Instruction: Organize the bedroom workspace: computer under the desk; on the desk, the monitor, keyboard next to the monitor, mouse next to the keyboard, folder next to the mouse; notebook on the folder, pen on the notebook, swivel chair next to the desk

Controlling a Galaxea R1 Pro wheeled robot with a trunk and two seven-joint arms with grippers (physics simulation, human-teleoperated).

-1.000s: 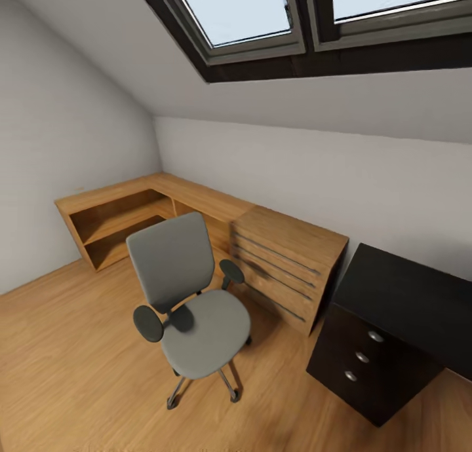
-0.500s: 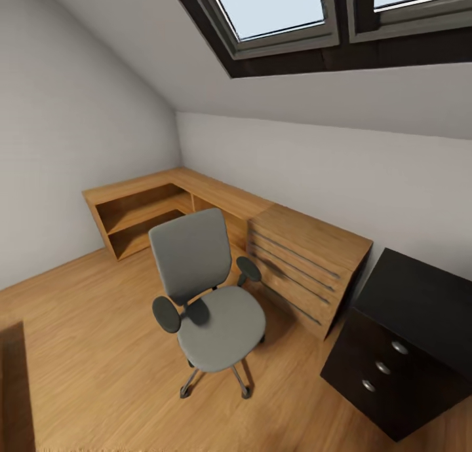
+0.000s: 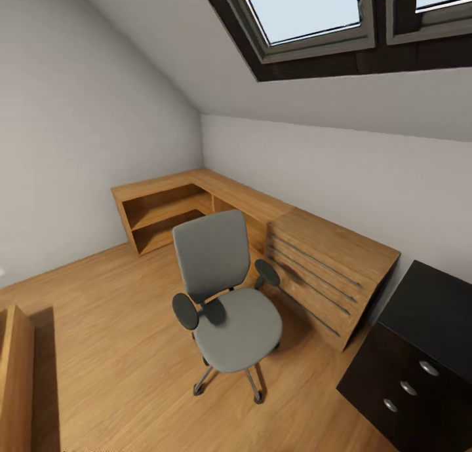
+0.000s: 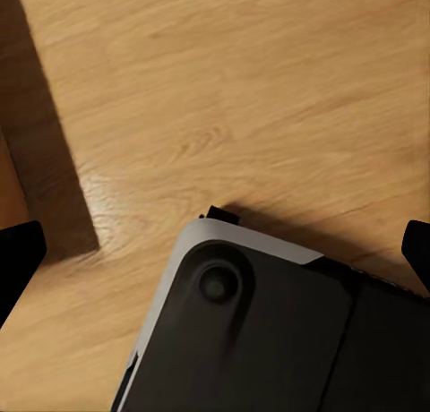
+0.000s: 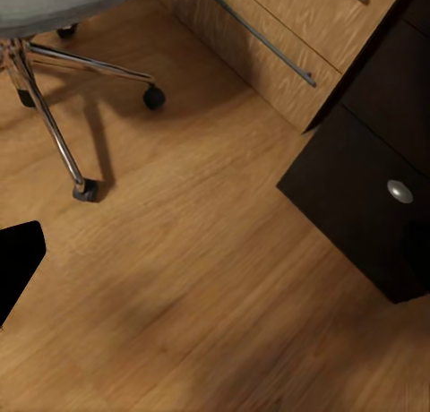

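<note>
The left wrist camera looks straight down at the wooden floor (image 4: pixel 269 90), so that arm hangs low with its gripper pointing downward; a grey-edged black part of the robot's base (image 4: pixel 269 331) sits directly beneath it. Dark finger tips (image 4: pixel 18 260) show at both edges of that picture, set far apart, so the left jaws stand open and hold nothing. The right wrist camera also points down at the floor; dark fingertips show far apart at both edges, one faint against the black drawer front, so the right jaws are open.

In the head view the swivel chair (image 3: pixel 226 295) stands mid-room on the floor, seat bare, backrest toward the far wall; it is near the light wooden drawer unit (image 3: pixel 328 268) to its right and apart from the desk (image 3: pixel 419 360). The desk is cut off at the lower right corner; only a slice of its black surface and a drawer front with three round silver knobs (image 3: pixel 408 388) can be seen. A low wooden corner shelf (image 3: pixel 170 206) runs along the far wall; skylights (image 3: pixel 308 13) sit in the sloped ceiling. A wooden piece (image 3: pixel 16 380) at the near left is cropped and hard to identify. In the right wrist view the chair's chrome legs and casters (image 5: pixel 85 191) show, with the desk's drawer corner well apart from them.
</note>
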